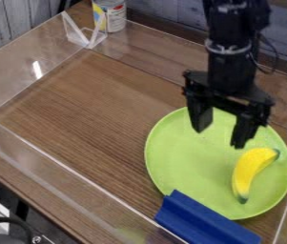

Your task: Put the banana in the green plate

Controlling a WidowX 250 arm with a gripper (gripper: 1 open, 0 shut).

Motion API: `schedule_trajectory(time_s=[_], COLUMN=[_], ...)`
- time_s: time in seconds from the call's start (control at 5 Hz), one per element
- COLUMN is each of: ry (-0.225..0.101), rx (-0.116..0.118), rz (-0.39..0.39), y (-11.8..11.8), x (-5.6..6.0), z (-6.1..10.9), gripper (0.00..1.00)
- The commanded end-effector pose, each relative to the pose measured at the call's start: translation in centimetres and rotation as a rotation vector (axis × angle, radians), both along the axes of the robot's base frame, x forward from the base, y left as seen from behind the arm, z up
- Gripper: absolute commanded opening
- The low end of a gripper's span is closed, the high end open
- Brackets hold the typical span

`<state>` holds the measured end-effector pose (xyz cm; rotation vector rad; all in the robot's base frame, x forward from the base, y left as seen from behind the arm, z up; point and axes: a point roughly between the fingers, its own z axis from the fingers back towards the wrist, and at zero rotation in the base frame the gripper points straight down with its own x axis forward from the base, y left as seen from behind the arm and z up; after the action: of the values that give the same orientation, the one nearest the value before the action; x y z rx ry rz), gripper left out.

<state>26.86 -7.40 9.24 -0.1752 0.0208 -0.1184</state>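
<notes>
The yellow banana (pixel 250 172) lies flat on the right half of the lime-green plate (pixel 184 160), its tip pointing toward the front rim. My black gripper (pixel 223 125) hangs pointing down over the plate's upper part, up and to the left of the banana and clear of it. Its two fingers stand wide apart, open, with nothing between them.
A dark blue ridged block (pixel 204 220) sits at the plate's front edge. Clear acrylic walls (pixel 56 176) fence the wooden table on the left and front. A labelled can (pixel 108 14) and a clear stand (pixel 79 34) are at the back left.
</notes>
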Motion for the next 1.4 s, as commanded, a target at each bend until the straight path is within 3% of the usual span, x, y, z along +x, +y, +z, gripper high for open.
schedule_trajectory(time_s=[0.0, 0.2, 0.4, 0.8, 1.0, 1.2], ry=[-0.064, -0.089, -0.106, -0.113, -0.131, -0.136], rx=[-0.002, 0.010, 0.017, 0.023, 0.023, 0.035], rz=[0.012, 0.026, 0.018, -0.060, -0.088, -0.044], y=[1.7, 4.4, 5.0, 0.5, -2.3, 1.2], x=[2.1, 4.4, 4.4, 3.1, 3.6, 4.0], z=[2.2, 3.3, 3.4, 3.7, 3.2, 3.1], gripper=[1.00, 1.00, 1.00, 1.00, 1.00, 1.00])
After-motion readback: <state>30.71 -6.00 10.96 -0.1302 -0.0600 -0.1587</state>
